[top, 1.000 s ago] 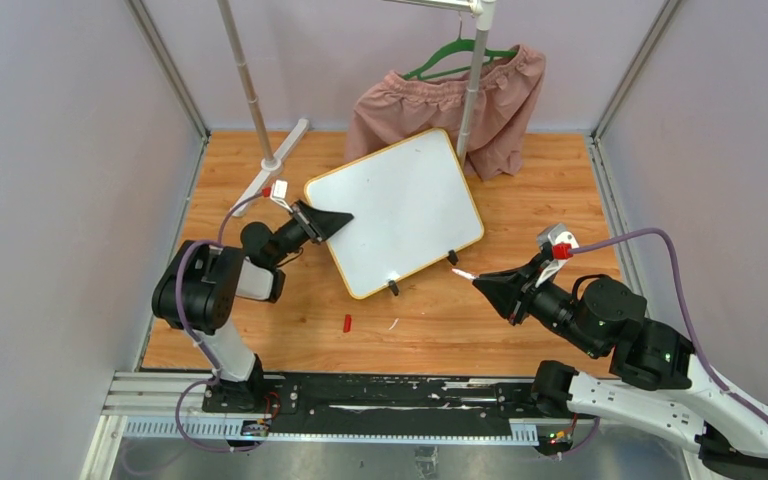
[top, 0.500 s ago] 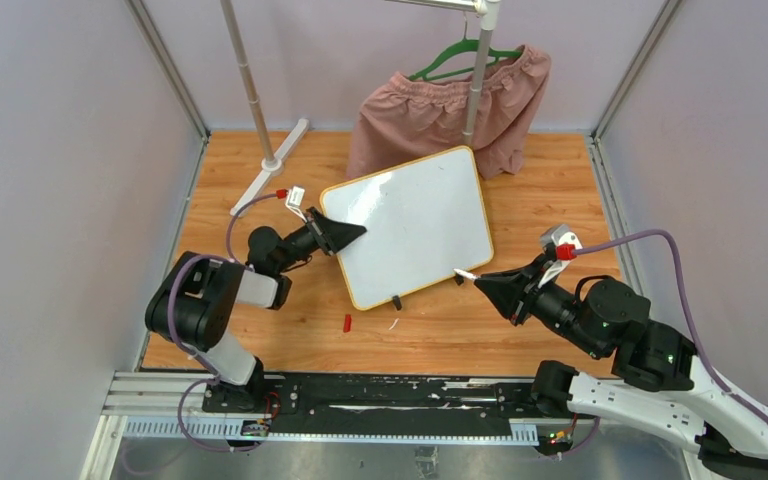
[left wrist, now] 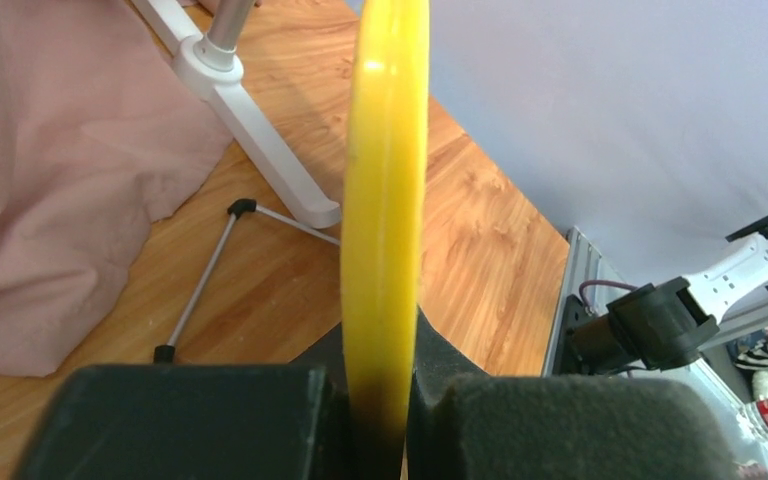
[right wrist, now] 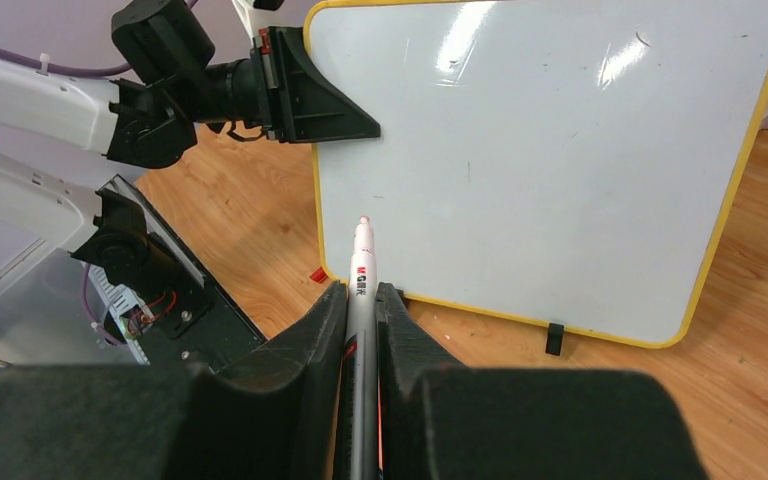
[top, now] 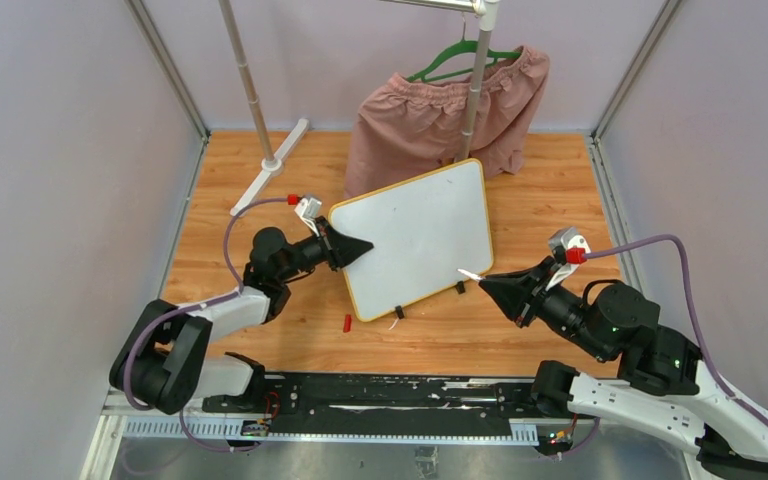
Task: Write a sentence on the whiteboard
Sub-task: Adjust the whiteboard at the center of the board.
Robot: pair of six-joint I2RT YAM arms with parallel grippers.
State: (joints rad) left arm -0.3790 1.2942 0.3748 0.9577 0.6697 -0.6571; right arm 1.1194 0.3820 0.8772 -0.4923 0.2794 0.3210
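The whiteboard is white with a yellow rim and stands tilted on two black clip feet. My left gripper is shut on its left edge. The left wrist view shows that yellow rim edge-on between the pads of the left gripper. My right gripper is shut on a white marker, tip close to the board's lower right edge. In the right wrist view the marker sticks out of the right gripper toward the whiteboard. No sentence shows on its blank face.
A pink garment hangs on a green hanger from a rack pole right behind the board. The rack's white foot lies at the back left. A small red cap lies on the wooden table in front of the board.
My left gripper has swung the whiteboard to the right and turned it, so it now faces the front more squarely. The right gripper with the marker has barely moved.
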